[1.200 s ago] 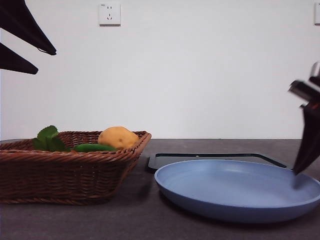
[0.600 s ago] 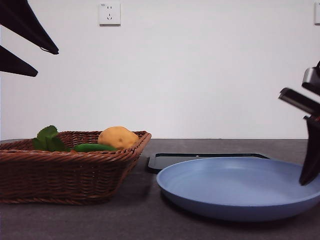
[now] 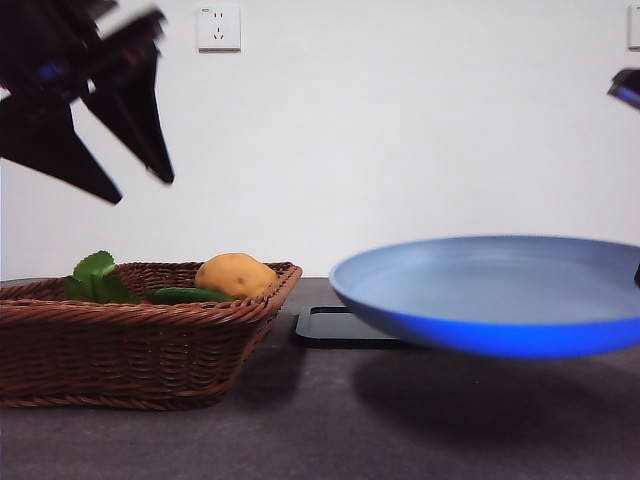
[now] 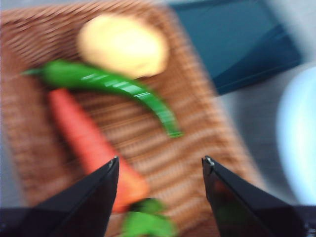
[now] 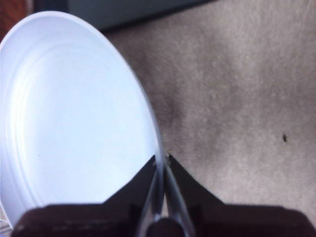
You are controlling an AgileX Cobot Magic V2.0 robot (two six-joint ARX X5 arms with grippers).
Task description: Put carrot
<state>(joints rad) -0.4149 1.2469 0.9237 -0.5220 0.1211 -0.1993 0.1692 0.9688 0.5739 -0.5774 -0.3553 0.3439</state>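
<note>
We see the dark grey counter [image 3: 300,430] running across the whole front view, with a white wall behind it. The largest thing on show is the blue plate [image 3: 490,295], which hangs clear of the counter and casts a shadow on the surface beneath it. Our right gripper [image 5: 161,160] holds it by the rim: in the right wrist view the two black fingers [image 5: 180,180] are closed narrowly with the plate's thin edge pinched between them.

Next in size is the brown wicker basket [image 3: 120,345], standing on the counter to the left of the plate. Behind the gap between basket and plate lies a flat dark tray [image 3: 335,325].

Our left gripper [image 4: 160,165] hovers above the basket, blurred and dark in the upper left of the front view. Its fingers [image 4: 94,190] are spread wide and hold nothing.

Inside the basket lie three vegetables. The carrot [image 4: 86,138] rests on the basket floor with its green leaves [image 4: 145,222] at the thick end, right below the left gripper's fingers; in the front view only the leaves show above the wicker rim. A slim green vegetable [image 4: 113,86] lies across the basket, beside the carrot's thin end. A rounded yellow potato [image 4: 123,44] sits just beyond it.
</note>
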